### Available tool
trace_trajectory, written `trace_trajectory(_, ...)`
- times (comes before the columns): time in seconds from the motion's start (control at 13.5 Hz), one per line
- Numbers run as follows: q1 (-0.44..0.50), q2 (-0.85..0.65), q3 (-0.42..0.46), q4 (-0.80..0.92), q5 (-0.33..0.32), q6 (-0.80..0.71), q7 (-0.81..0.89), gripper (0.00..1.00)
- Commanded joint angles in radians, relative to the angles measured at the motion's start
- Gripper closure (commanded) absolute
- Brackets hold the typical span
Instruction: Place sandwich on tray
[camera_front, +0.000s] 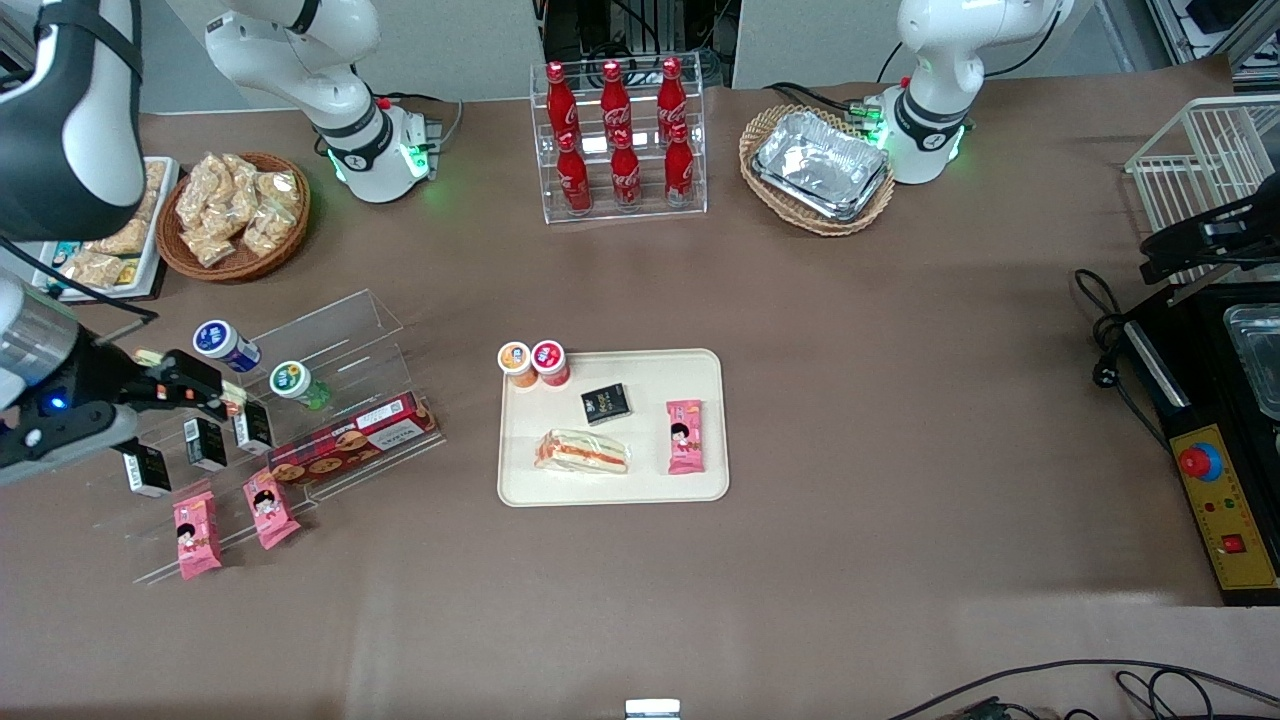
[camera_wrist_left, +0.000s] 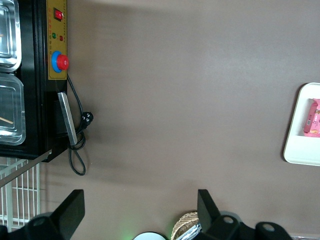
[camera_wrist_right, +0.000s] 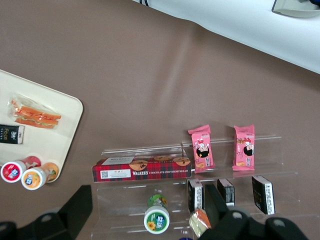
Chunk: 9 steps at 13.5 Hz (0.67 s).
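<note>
A clear-wrapped sandwich (camera_front: 582, 452) lies on the cream tray (camera_front: 700, 480) in the middle of the table. Both also show in the right wrist view, the sandwich (camera_wrist_right: 35, 116) on the tray (camera_wrist_right: 67, 125). My right gripper (camera_front: 205, 388) is open and hangs over the clear acrylic shelf (camera_front: 340, 335) toward the working arm's end of the table, well apart from the tray. In the wrist view the gripper (camera_wrist_right: 147, 197) has its fingers spread wide over a green-capped bottle (camera_wrist_right: 157, 217). A second sandwich (camera_wrist_right: 200, 222) sits against the inside of one finger (camera_wrist_right: 217, 207), partly hidden.
The tray also holds two small cups (camera_front: 533, 362), a black packet (camera_front: 605, 403) and a pink snack pack (camera_front: 685, 436). The shelf holds a red biscuit box (camera_front: 350, 440), pink packs (camera_front: 197, 535) and black boxes (camera_front: 205, 443). A cola rack (camera_front: 620, 140) and snack baskets (camera_front: 235, 215) stand farther from the camera.
</note>
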Motion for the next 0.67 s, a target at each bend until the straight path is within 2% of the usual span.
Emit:
trace_trajectory(0.0,0.000,-0.035,0.000,-0.022,0.010,-0.029,0.015,0.00)
trace_trajectory(0.59,0.001,-0.035,-0.020,-0.025,0.009,-0.032,0.018,0.00)
